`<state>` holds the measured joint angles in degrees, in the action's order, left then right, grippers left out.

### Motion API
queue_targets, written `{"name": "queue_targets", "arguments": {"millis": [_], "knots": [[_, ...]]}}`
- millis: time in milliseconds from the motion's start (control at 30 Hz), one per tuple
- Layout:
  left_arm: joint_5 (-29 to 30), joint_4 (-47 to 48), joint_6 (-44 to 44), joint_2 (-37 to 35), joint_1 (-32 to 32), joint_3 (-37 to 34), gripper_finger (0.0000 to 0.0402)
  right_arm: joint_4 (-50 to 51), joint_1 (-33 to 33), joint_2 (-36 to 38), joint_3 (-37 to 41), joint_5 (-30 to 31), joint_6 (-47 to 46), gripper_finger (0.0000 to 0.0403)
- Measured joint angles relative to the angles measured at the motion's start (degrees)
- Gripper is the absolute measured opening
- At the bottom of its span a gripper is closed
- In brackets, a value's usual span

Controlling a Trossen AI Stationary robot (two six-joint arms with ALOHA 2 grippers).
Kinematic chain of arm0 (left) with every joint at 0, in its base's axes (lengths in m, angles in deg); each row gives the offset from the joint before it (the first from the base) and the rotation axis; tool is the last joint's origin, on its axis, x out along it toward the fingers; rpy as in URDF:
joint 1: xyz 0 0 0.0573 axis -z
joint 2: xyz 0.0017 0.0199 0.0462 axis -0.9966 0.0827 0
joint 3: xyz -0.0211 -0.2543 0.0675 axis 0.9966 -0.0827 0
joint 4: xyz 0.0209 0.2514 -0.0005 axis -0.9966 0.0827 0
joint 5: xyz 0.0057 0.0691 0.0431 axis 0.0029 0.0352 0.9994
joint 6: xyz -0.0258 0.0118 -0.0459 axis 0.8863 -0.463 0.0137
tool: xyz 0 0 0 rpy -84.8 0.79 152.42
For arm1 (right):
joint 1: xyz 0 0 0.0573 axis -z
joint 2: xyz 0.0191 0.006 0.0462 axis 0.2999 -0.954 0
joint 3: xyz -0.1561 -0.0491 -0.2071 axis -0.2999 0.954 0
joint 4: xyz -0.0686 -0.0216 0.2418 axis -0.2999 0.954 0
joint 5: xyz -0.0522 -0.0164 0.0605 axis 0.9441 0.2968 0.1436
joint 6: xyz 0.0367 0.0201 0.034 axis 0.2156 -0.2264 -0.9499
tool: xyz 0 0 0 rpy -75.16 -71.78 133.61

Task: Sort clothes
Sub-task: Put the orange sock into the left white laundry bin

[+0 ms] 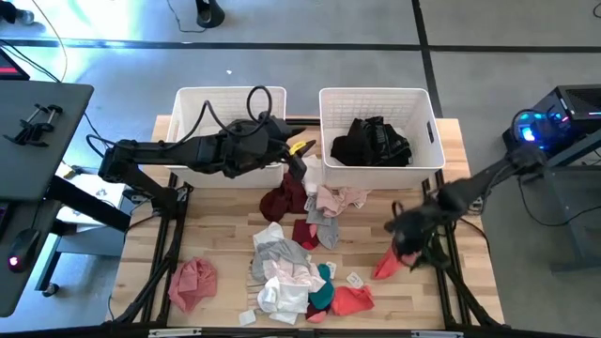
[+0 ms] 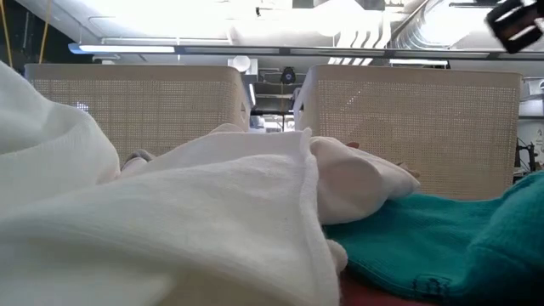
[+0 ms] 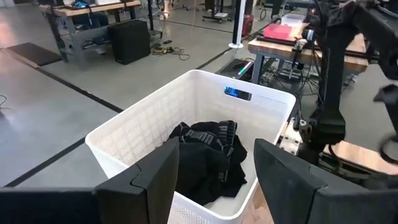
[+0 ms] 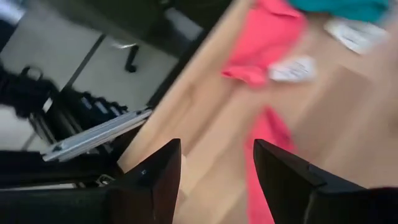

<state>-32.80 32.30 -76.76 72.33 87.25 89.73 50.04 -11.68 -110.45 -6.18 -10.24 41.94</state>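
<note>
Clothes lie in a heap on the table's front middle (image 1: 286, 272): white, grey, teal (image 1: 322, 289) and coral (image 1: 354, 300) pieces. A pink one (image 1: 192, 282) lies at the front left. A maroon one (image 1: 285, 199) and a grey-pink one (image 1: 333, 202) lie before the baskets. Black clothes (image 1: 371, 141) lie in the right basket (image 1: 427, 113). My left gripper (image 1: 299, 161) is open and empty between the baskets, facing the right basket (image 3: 214, 149). My right gripper (image 1: 402, 237) is open over the table's right front, above a coral garment (image 4: 267, 155) on the wood.
The left white basket (image 1: 188, 103) stands at the far left, with a cable over its rim. The low view is filled by white cloth (image 2: 170, 212) and teal cloth (image 2: 442, 238) close to the camera. Paper tags (image 1: 355, 280) lie among the clothes. The table's right edge is near my right gripper.
</note>
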Motion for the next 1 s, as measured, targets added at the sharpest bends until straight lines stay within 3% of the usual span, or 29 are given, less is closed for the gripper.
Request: {"name": "queue_targets", "arguments": {"millis": [133,367,567,767,1000], "knots": [[-2.6,1.3,1.7,0.0,0.3,0.0,0.0197,-12.7,-5.9,-2.3,5.7,0.8,0.2,0.0188],[-6.7,4.8,7.6,0.0,0.4,0.0,0.0197,-29.2,-13.4,-7.1,10.1,14.0,-0.8,0.0188],[-12.1,9.4,8.0,0.0,0.4,0.0,0.0197,-36.0,-14.5,-16.5,10.1,17.1,-0.8,0.0188],[-22.1,16.0,11.5,0.0,1.2,0.0,0.0197,-42.3,-14.5,-25.1,8.6,22.0,-0.1,0.0188],[-25.3,24.8,12.5,0.0,3.0,0.0,0.0197,-42.3,-15.3,-32.6,8.0,22.2,-11.9,0.0178]]}}
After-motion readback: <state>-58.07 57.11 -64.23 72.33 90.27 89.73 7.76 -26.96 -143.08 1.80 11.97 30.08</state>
